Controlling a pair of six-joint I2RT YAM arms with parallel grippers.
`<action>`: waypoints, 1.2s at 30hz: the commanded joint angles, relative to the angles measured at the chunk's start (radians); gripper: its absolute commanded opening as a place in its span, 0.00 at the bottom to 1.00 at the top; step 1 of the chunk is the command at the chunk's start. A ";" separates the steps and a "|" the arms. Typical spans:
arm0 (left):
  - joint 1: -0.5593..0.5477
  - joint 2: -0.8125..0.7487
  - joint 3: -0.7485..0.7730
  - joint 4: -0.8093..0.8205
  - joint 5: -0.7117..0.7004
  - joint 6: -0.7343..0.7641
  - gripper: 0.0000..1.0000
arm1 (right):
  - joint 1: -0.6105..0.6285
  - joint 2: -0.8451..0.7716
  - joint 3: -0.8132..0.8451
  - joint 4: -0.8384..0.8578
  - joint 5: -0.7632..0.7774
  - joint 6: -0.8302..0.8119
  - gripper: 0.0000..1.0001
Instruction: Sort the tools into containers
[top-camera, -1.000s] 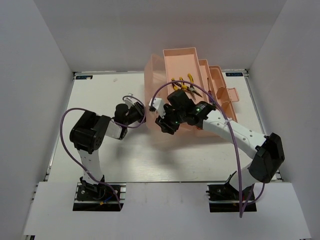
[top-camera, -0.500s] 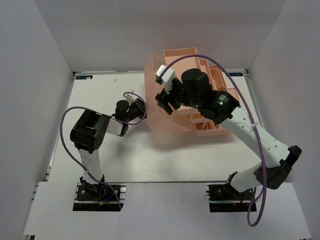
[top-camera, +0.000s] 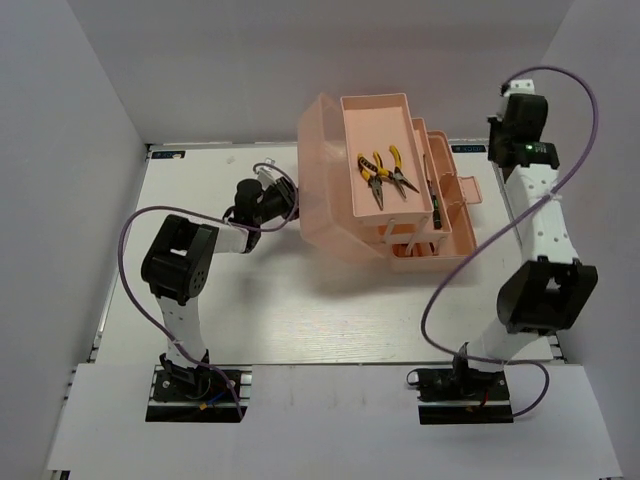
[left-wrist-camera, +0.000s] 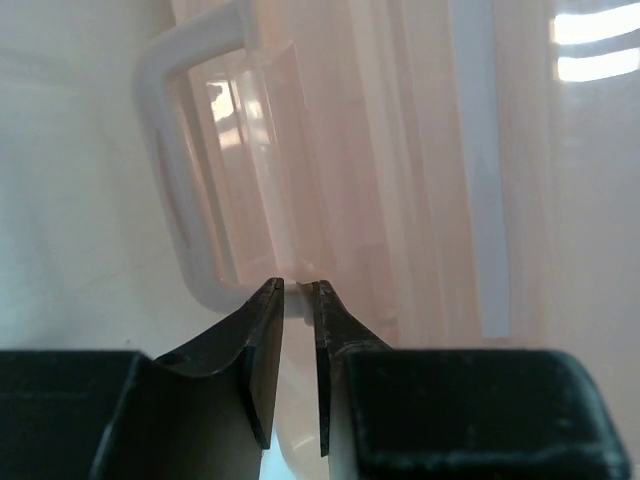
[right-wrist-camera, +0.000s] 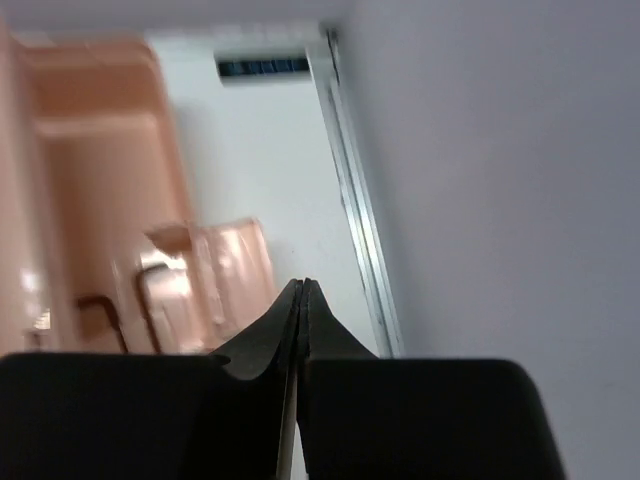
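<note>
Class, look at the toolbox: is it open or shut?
Open: the lid leans back to the left, the trays step out, and pliers lie exposed in the top tray.

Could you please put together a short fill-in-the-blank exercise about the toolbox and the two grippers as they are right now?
1. The upper tray holds ___ pairs of pliers.
2. The left gripper is closed on the lid's ___.
3. The right gripper is shut and holds ___.
4. The toolbox lid stands ___.

Missing words: three; handle; nothing; open.
</note>
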 joint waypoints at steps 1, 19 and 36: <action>-0.029 -0.090 0.125 -0.077 0.048 0.073 0.29 | -0.130 0.111 -0.014 -0.202 -0.247 0.071 0.00; -0.148 0.126 0.697 -0.286 0.332 0.110 0.29 | -0.255 0.482 0.002 -0.416 -1.051 -0.003 0.00; -0.224 0.030 0.678 -0.343 0.329 0.223 0.29 | -0.253 0.407 -0.061 -0.364 -0.972 0.010 0.00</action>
